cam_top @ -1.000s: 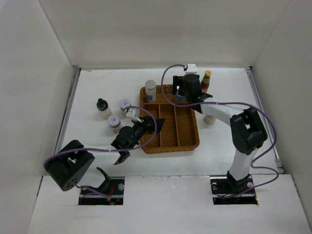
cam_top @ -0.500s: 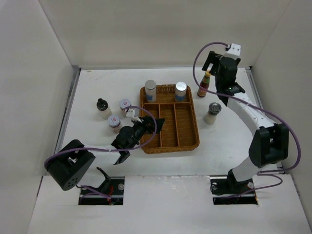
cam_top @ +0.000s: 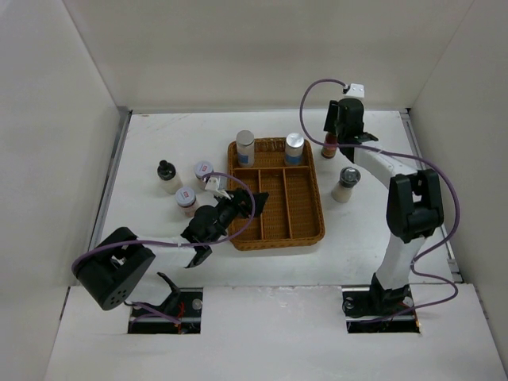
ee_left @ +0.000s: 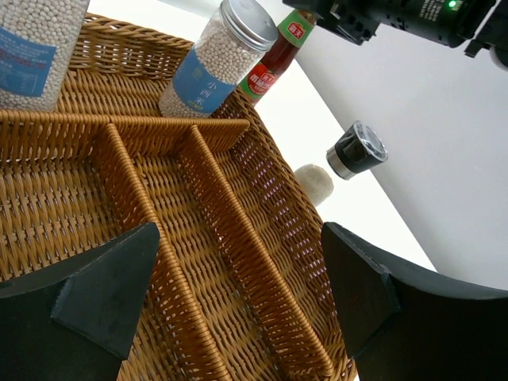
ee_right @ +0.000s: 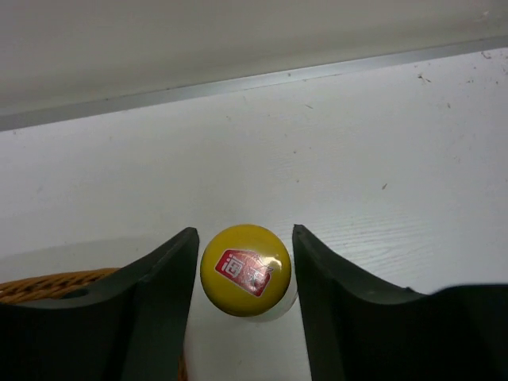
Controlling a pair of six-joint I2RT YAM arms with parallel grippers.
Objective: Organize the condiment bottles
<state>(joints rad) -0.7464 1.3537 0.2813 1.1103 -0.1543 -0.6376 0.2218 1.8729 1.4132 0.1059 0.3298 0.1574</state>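
Yellow cap [ee_right: 245,270] of red sauce bottle [ee_left: 274,62] sat between right end effector [ee_right: 244,238] fingers, clamp unclear; left end effector [ee_left: 238,238] apart over wicker basket [cam_top: 275,208].

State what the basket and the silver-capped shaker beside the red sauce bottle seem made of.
Basket: woven wicker or rattan, matte brown, strands interlaced. Shaker: clear glass or plastic body, white beads showing through; cap likely metal, shiny and ridged.

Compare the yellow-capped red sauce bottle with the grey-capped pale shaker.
The yellow-capped red sauce bottle is slim; the grey-capped pale shaker is squat. The bottle stands between the right gripper's fingers; the shaker stands free. Both are upright outside the brown wicker basket.
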